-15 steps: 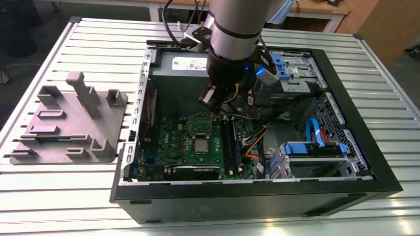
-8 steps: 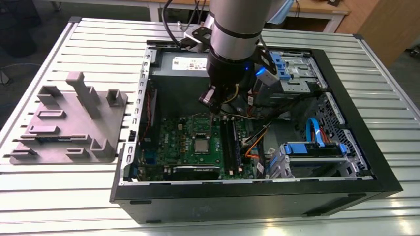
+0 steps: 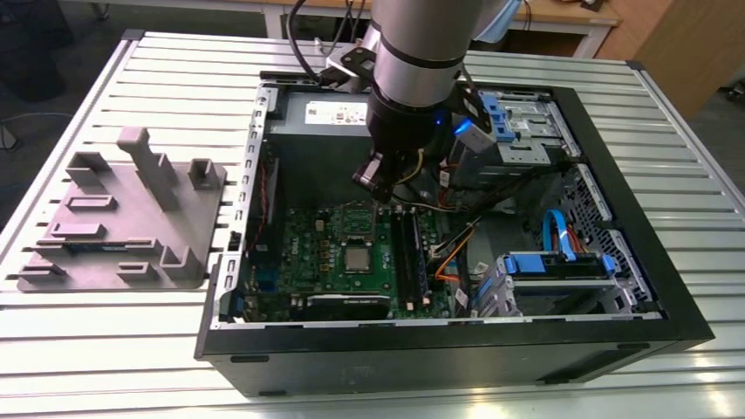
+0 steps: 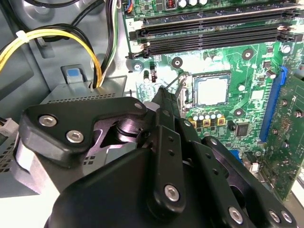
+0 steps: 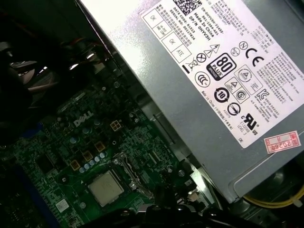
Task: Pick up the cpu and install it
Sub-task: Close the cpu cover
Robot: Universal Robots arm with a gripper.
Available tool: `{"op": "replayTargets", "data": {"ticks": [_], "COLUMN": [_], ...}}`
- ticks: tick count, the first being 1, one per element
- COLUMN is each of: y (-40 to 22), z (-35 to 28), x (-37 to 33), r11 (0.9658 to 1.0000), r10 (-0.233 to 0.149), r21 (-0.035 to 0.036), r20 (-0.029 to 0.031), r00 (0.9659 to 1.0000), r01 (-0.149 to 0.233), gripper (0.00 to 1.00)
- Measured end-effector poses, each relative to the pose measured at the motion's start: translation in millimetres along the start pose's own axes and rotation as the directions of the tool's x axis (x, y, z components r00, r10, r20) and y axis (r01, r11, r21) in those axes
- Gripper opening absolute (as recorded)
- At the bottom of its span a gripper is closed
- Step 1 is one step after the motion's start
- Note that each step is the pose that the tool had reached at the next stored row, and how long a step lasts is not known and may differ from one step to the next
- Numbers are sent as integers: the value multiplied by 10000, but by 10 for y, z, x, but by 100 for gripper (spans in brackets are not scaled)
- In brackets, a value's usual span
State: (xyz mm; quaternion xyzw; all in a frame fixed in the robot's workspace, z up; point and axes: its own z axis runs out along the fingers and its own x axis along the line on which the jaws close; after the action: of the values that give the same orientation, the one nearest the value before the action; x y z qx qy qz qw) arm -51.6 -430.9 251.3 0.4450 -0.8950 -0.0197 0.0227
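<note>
Exterior view: the open computer case (image 3: 466,353) lies on the slatted table (image 3: 105,349), its walls enclosing the power supply (image 5: 213,71) and the green motherboard (image 3: 309,249). The gripper (image 3: 375,183) hangs above the board; its jaw state cannot be told. The cpu (image 3: 352,257) lies flat in its socket, near the memory slots (image 4: 213,28). It is judged light, rigid and fragile, so it should be gripped by opposite edges. Clearance is tight, with the socket frame around it and cables (image 3: 460,249) nearby.

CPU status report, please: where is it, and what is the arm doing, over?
Gripper hovering over the green motherboard, inside the open computer case. CPU lying flat on that board, not held. Nothing lying across it.
</note>
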Motion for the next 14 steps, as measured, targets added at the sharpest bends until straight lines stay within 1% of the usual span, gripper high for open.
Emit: {"op": "replayTargets", "data": {"ticks": [14], "y": [-30], "z": [-6], "x": [49], "r11": [10000], "r10": [-26], "r21": [1], "r20": [0], "r00": [10000], "r01": [26], "gripper": [10]}}
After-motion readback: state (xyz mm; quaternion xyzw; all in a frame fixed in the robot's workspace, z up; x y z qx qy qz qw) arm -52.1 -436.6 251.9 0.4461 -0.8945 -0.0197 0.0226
